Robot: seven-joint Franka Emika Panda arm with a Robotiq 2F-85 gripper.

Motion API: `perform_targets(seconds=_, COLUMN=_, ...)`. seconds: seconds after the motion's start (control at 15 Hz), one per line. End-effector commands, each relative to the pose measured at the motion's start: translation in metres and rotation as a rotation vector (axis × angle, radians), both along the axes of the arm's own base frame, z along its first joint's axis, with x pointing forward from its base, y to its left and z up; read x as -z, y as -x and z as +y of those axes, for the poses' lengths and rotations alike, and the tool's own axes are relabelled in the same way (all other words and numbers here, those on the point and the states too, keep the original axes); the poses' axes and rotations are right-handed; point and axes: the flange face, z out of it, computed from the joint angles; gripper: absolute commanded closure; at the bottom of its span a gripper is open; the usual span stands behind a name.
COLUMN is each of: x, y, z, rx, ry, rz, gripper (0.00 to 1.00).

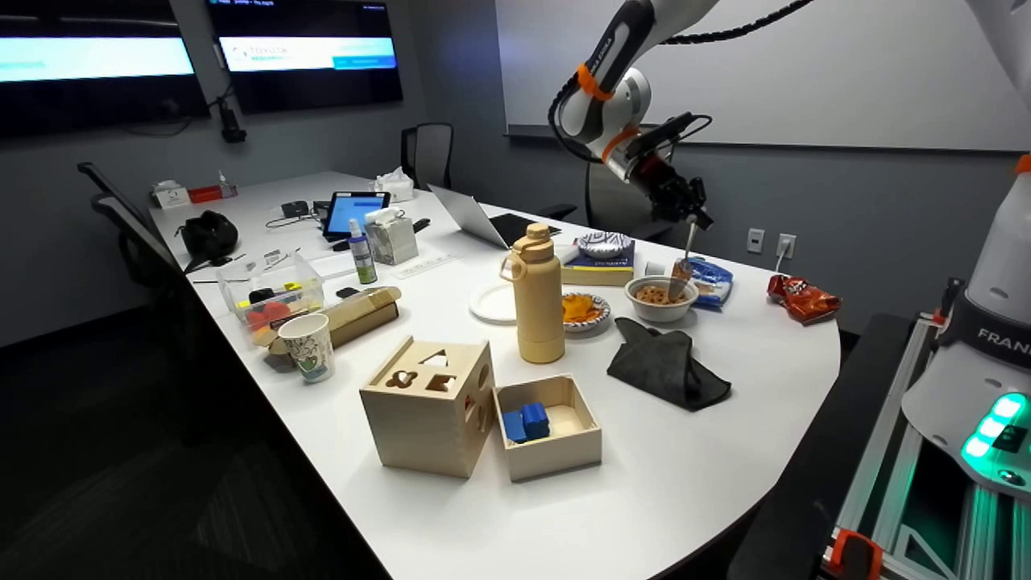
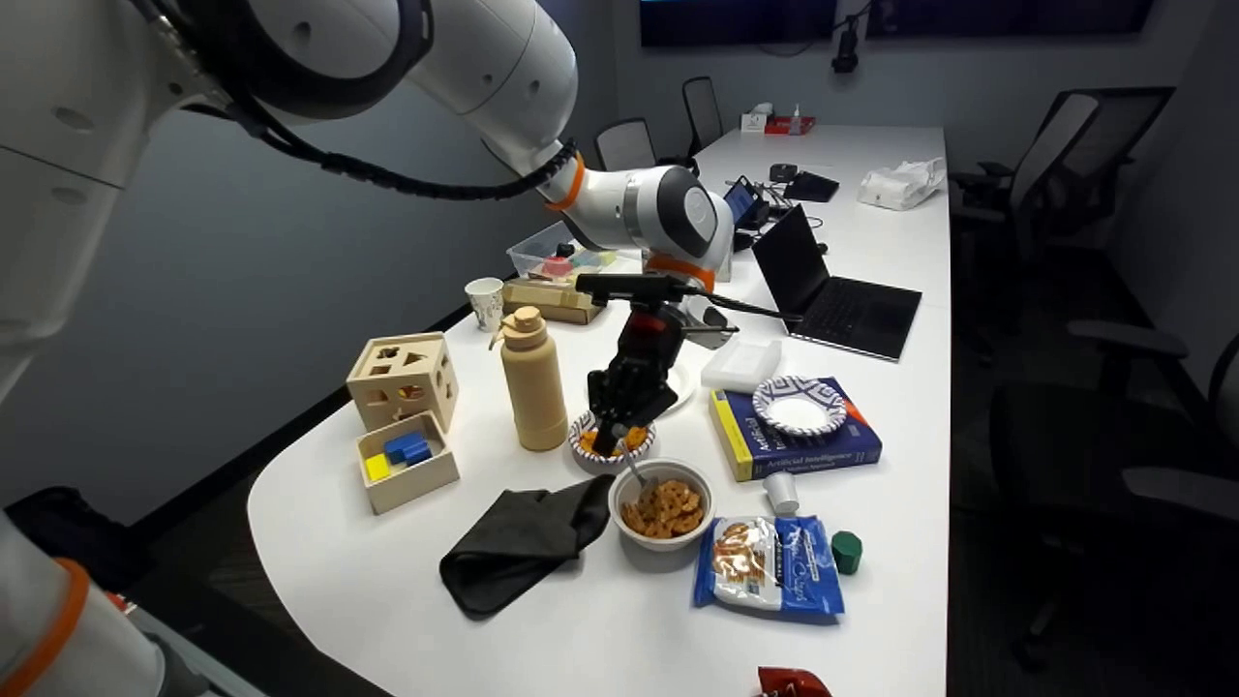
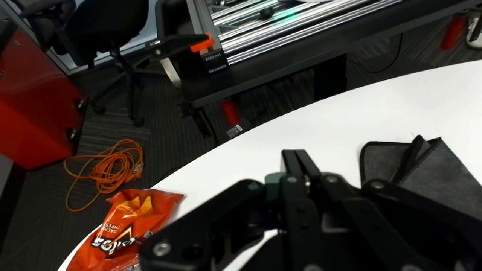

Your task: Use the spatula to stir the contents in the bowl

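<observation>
The bowl (image 1: 660, 313) is small, round and light, with brown pretzel crisps inside. It also shows in an exterior view (image 2: 662, 544). The spatula (image 1: 691, 238) has a thin silvery handle and a grey end that reaches down into the bowl, touching or among the crisps. It is tilted, and also shows in an exterior view (image 2: 634, 469). My gripper (image 1: 701, 221) is above the bowl, shut on the upper handle; it also shows in an exterior view (image 2: 610, 440). In the wrist view the fingers (image 3: 295, 152) are nearly together, with a silvery bit between them. The bowl is hidden there.
A blue pretzel bag (image 2: 771, 566) and a black cloth (image 2: 528, 542) lie beside the bowl. A dish with orange food (image 1: 586, 312), a tan bottle (image 1: 540, 298) and a book (image 2: 803, 440) stand close behind. A red chip bag (image 3: 128, 229) lies near the table edge.
</observation>
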Motion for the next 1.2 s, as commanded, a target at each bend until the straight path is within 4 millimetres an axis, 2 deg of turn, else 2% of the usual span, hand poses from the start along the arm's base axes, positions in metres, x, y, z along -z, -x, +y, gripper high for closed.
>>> perform_targets(seconds=0.0, x=0.005, y=0.002, z=0.010, rx=-0.040, ry=-0.009, rz=0.073, gripper=0.99)
perform_targets(seconds=0.13, x=0.006, y=0.001, z=0.015, rx=-0.039, ry=-0.063, rz=0.047, gripper=0.99)
perform_targets(seconds=0.27, x=-0.001, y=0.000, z=0.015, rx=-0.034, ry=-0.096, rz=0.011, gripper=0.99)
perform_targets(seconds=0.6, x=-0.050, y=0.001, z=0.006, rx=-0.002, ry=-0.211, rz=-0.152, gripper=0.99)
perform_targets(seconds=0.87, x=-0.092, y=0.000, z=0.009, rx=-0.012, ry=-0.313, rz=-0.277, gripper=0.99)
perform_targets(seconds=1.0, x=-0.100, y=-0.003, z=0.015, rx=-0.026, ry=-0.360, rz=-0.310, gripper=0.99)
perform_targets(seconds=1.13, x=-0.093, y=-0.010, z=0.025, rx=-0.049, ry=-0.411, rz=-0.331, gripper=0.99)
